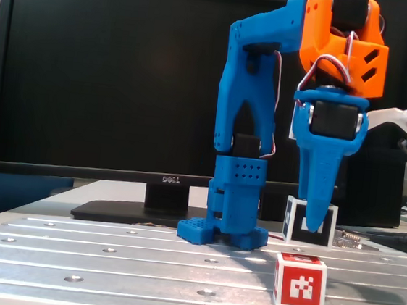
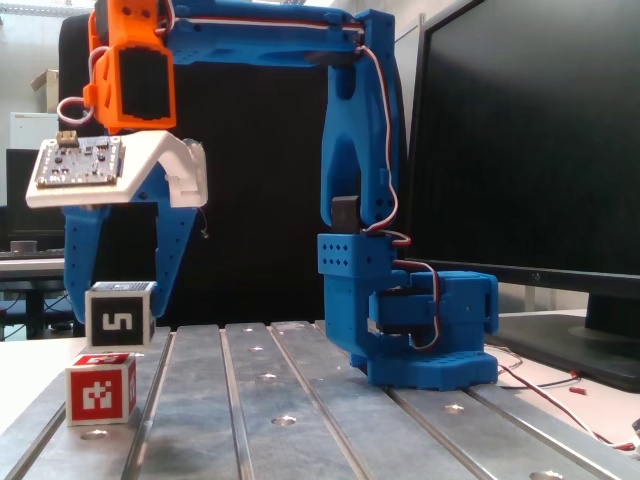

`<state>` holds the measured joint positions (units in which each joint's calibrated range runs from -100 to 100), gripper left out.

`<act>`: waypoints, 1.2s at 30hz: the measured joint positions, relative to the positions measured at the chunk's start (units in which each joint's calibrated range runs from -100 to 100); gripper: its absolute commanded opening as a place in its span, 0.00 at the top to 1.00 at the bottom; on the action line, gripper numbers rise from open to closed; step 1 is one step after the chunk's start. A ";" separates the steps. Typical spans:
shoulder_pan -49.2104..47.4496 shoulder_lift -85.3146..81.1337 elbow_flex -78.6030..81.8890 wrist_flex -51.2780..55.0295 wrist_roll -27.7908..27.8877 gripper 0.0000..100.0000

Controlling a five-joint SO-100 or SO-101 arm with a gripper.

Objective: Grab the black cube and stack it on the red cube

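Pincer [image 2: 118,318] clamped on black cube [image 2: 121,315], we see it held clear of tabletop [image 2: 300,400]; red cube [image 2: 100,389] just below pincer, small gap between.

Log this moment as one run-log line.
phase: carry | gripper: shut on black cube | black cube: airborne, just above red cube, not touching | release: not yet

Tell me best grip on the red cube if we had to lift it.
Come straight down and close the jaws on two opposite side faces of the red cube. It sits flat and square on the slotted table, top and sides clear, though the held black cube hangs just above.
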<state>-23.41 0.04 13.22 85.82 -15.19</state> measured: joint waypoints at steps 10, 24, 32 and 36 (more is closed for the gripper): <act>2.22 0.00 -2.17 1.03 2.10 0.84; 4.07 3.72 -2.36 0.95 2.31 0.84; 3.56 4.06 -2.63 0.95 2.31 0.84; 3.56 4.82 -4.89 1.29 2.15 0.84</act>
<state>-19.85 4.86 8.33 87.11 -13.04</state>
